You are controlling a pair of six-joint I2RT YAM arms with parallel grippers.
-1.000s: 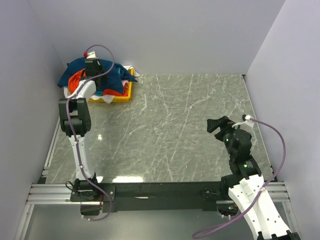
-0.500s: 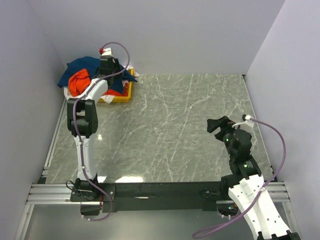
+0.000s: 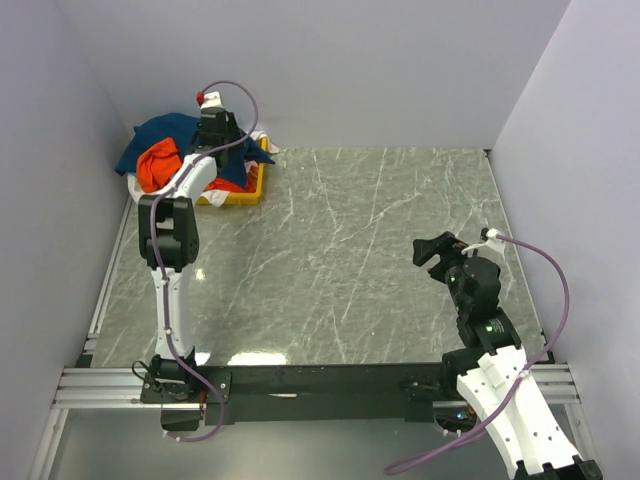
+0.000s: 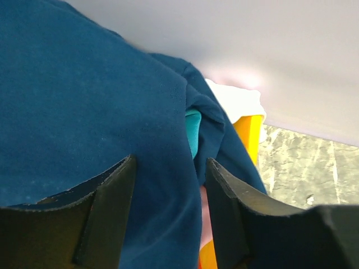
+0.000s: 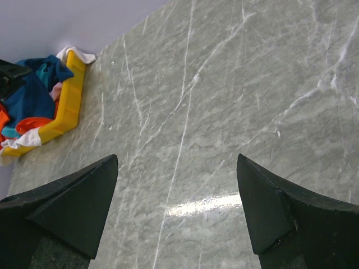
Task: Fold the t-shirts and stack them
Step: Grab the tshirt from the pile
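The t-shirts lie heaped in a yellow tray (image 3: 246, 192) at the table's back left corner. A navy t-shirt (image 3: 160, 133) drapes over the top, with an orange one (image 3: 157, 166) bulging out below it. My left gripper (image 3: 221, 137) hangs over the right side of the heap. In the left wrist view its jaws (image 4: 168, 168) stand apart just above the navy cloth (image 4: 84, 112), holding nothing; teal (image 4: 193, 126) and white (image 4: 238, 103) fabric peek out beyond. My right gripper (image 3: 431, 250) hovers wide open over bare table at the right (image 5: 176, 168).
The grey marble table (image 3: 360, 260) stretches between the two arms. White walls close in behind and on both sides; the tray (image 5: 68, 112) sits tight in the back left corner. A metal rail (image 3: 300, 380) runs along the near edge.
My left gripper has opened and shifted right and back over the heap, uncovering the orange shirt. The right arm has stayed put.
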